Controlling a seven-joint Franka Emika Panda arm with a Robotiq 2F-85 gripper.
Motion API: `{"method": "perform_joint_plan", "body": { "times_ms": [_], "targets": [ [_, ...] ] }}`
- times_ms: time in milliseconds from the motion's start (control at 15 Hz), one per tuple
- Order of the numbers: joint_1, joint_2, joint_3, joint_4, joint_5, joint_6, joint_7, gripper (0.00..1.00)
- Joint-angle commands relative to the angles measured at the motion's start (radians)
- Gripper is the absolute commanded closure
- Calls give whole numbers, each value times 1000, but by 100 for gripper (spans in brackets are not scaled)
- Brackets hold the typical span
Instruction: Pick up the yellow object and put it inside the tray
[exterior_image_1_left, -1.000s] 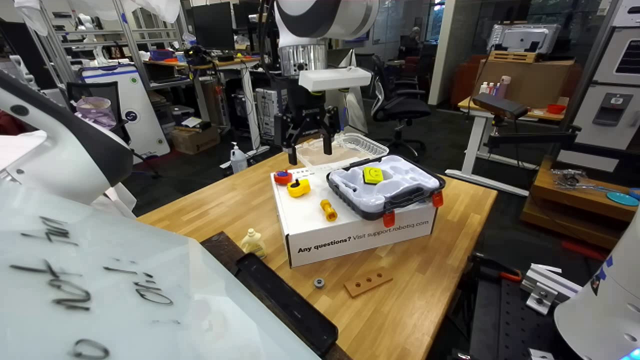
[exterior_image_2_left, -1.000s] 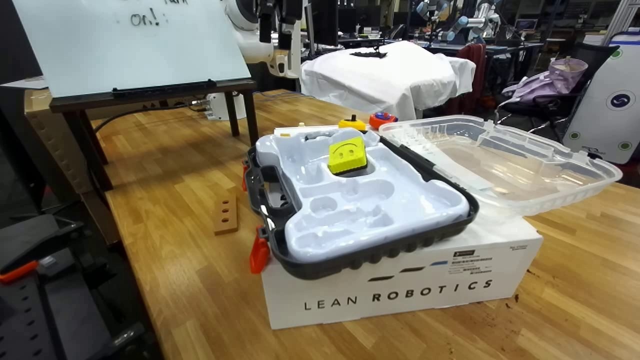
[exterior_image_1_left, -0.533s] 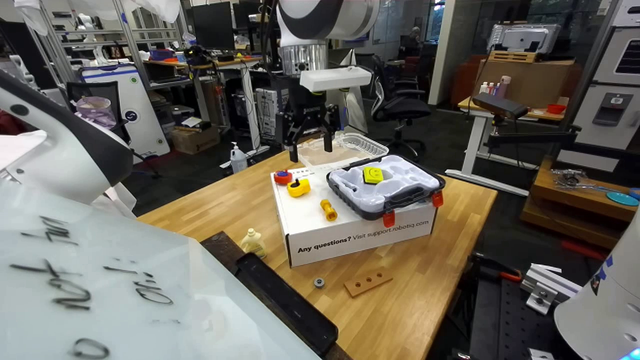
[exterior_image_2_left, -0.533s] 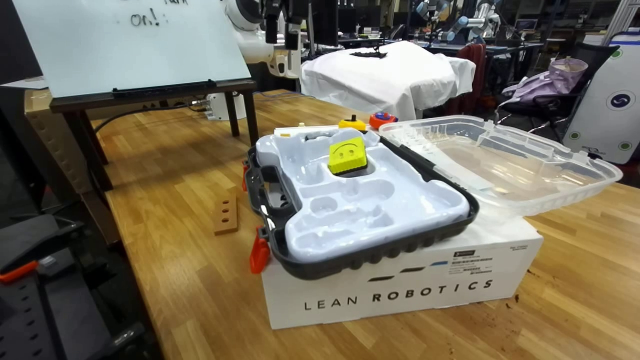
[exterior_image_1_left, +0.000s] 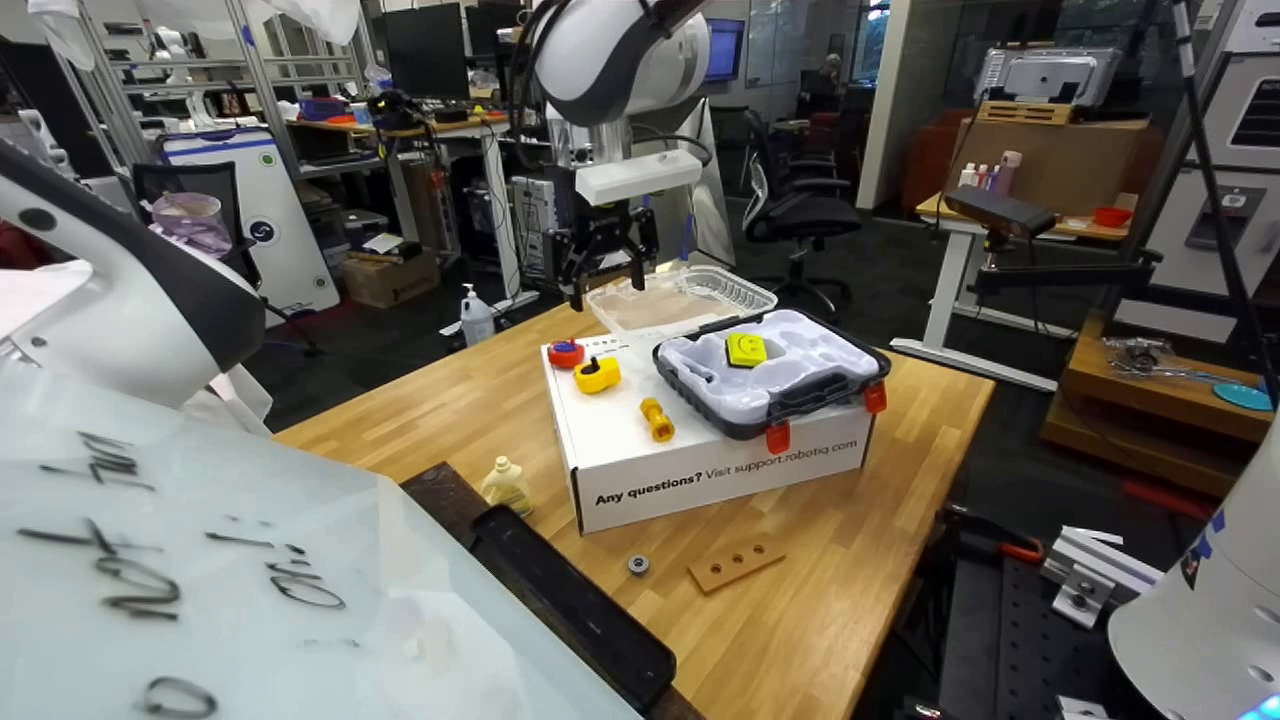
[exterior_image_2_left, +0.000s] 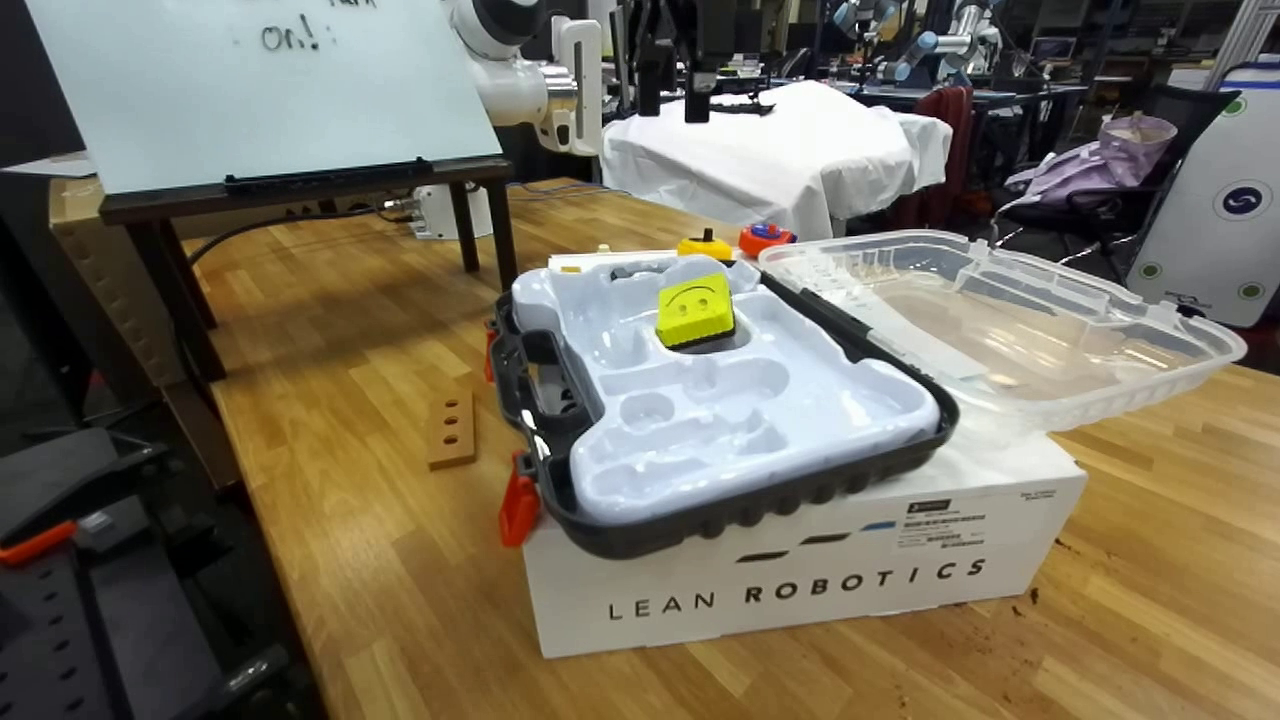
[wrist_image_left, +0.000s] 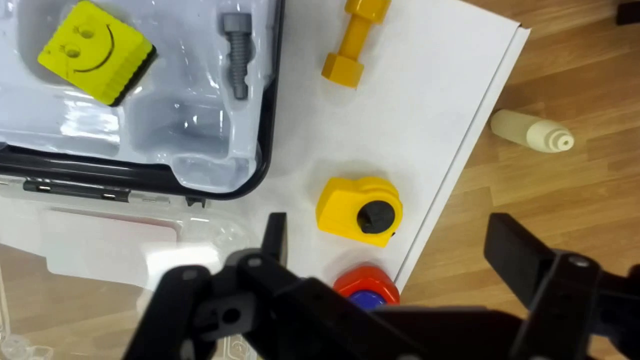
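Observation:
A rounded yellow tape measure (exterior_image_1_left: 597, 375) and a yellow bolt (exterior_image_1_left: 657, 421) lie on the white box. In the wrist view the tape measure (wrist_image_left: 342, 210) is below the bolt (wrist_image_left: 356, 40). A yellow smiley block (exterior_image_2_left: 694, 308) sits inside the white-grey moulded tray (exterior_image_2_left: 850, 430), which lies in an open black case on the box. The tray also shows in the wrist view (wrist_image_left: 170, 20). My gripper (exterior_image_1_left: 607, 292) is open and empty, held above the box's back edge. In the wrist view its fingers (wrist_image_left: 388, 220) stand wide apart on either side of the tape measure, not touching it.
The white box (exterior_image_1_left: 720, 485) bears the case, tape measures and bolt. A red tape measure (exterior_image_1_left: 566, 354) sits beside the yellow one. The clear lid (exterior_image_2_left: 1040, 310) lies open behind the case. A cream bottle (exterior_image_1_left: 507, 488), grey nut (exterior_image_1_left: 638, 566) and holed wooden block (exterior_image_1_left: 737, 568) are on the table. A whiteboard (exterior_image_1_left: 250, 560) stands near.
My open gripper has shifted and turned. It moves slightly left and up in an exterior view, and right and slightly down in an exterior view. The objects on the box have not moved.

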Motion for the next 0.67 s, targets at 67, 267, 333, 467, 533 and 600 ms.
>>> {"method": "perform_joint_plan", "body": {
  "times_ms": [67, 267, 333, 467, 533, 600],
  "targets": [
    [10, 144, -6, 183, -10, -102, 18, 0],
    [15, 206, -21, 249, -18, -137, 54, 0],
    [16, 221, -25, 263, -18, -149, 63, 0],
    [16, 244, -31, 283, -15, -174, 83, 0],
    [17, 254, -32, 288, -11, -181, 94, 0],
    [15, 263, -32, 296, -5, -193, 103, 0]
  ]
}}
